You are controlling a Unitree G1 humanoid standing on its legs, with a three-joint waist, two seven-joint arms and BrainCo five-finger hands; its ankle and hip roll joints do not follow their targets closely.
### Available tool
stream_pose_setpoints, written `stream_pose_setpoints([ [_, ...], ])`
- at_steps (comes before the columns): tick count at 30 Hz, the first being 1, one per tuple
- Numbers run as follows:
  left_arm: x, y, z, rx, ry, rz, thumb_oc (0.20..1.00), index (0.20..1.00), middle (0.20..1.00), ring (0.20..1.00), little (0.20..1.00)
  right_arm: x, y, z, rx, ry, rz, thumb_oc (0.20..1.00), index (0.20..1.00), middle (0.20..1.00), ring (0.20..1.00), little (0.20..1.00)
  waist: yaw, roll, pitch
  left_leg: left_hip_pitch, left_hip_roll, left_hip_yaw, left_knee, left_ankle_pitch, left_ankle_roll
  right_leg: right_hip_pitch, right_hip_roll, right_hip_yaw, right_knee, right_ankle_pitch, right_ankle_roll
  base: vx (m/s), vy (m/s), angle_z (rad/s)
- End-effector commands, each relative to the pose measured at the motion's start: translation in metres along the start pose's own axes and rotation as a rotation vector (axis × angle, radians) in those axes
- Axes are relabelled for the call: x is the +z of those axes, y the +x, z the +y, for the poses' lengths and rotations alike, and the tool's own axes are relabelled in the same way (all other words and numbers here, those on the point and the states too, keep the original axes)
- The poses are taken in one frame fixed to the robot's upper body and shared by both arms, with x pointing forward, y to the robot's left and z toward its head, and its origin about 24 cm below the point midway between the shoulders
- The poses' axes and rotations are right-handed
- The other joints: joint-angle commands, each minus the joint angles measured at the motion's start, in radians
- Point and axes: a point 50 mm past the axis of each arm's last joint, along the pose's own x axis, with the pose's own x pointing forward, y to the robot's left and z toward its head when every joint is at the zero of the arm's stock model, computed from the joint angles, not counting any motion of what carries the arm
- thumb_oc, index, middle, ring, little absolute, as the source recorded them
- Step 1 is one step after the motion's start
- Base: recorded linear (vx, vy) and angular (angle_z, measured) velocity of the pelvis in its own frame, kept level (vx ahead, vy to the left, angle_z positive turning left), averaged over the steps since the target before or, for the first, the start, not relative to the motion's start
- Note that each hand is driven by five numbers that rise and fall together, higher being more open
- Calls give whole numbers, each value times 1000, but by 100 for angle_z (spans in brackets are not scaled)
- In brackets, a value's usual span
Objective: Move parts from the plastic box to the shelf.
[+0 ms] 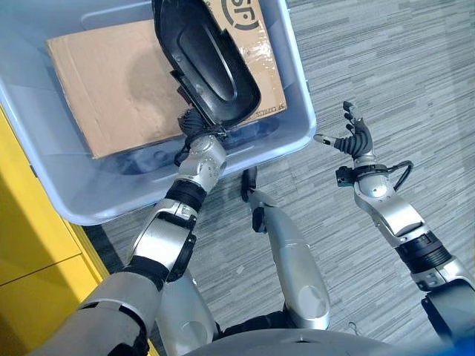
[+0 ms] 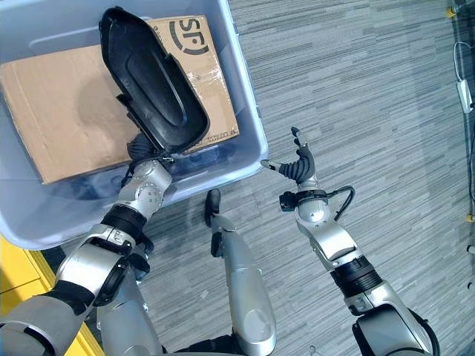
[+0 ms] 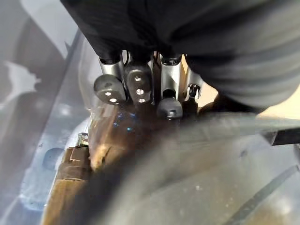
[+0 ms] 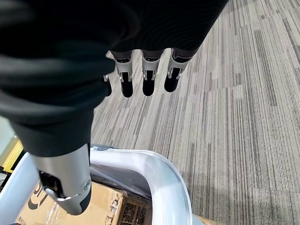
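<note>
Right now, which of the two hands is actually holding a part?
The left hand: its fingers are curled round the lower end of the black plastic part over the plastic box. The right hand hangs open above the carpet, holding nothing.

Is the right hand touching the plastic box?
Apart. The right eye view shows the thumb tip of the open right hand above the plastic box rim, and the left eye view shows it right by the rim.

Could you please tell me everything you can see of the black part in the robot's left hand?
The black part is a long, shell-like moulding of dark, slightly glossy plastic with a raised rim and a recessed oval centre. It is lifted at a tilt over the cardboard in the plastic box. The left hand grips its lower end.
</note>
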Motion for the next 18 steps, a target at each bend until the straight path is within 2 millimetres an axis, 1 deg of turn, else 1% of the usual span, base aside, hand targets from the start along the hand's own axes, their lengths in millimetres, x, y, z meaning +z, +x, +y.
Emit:
stream_pose_setpoints([
  [1,-32,-5,17,79,39,44,1000,1000,1000,1000,1000,16,-5,-6,-18,25,-100,1000,1000,1000,1000,1000,8,-41,12,-2,41,-18,35,-2,-118,6,-35,-13,54,-81,116,0,0,0],
  [11,-35,-11,40,158,-21,-70,1000,1000,1000,1000,1000,0,-14,-4,2,11,-79,1000,1000,1000,1000,1000,42,-8,12,77,22,-8,-15,11,-113,75,-44,-22,44,-101,117,-2,2,1],
  [14,-36,-13,48,163,-86,-79,1000,1000,1000,1000,1000,-3,-17,-5,16,3,-78,1000,1000,1000,1000,1000,55,7,12,112,16,-7,-38,16,-111,106,-48,-28,40,-109,117,0,22,4],
  [18,-34,-15,53,168,-146,-86,1000,1000,1000,1000,1000,-5,-19,-3,36,-3,-74,1000,1000,1000,1000,1000,71,22,12,137,10,-9,-57,25,-110,130,-57,-39,43,-117,117,-6,31,1],
])
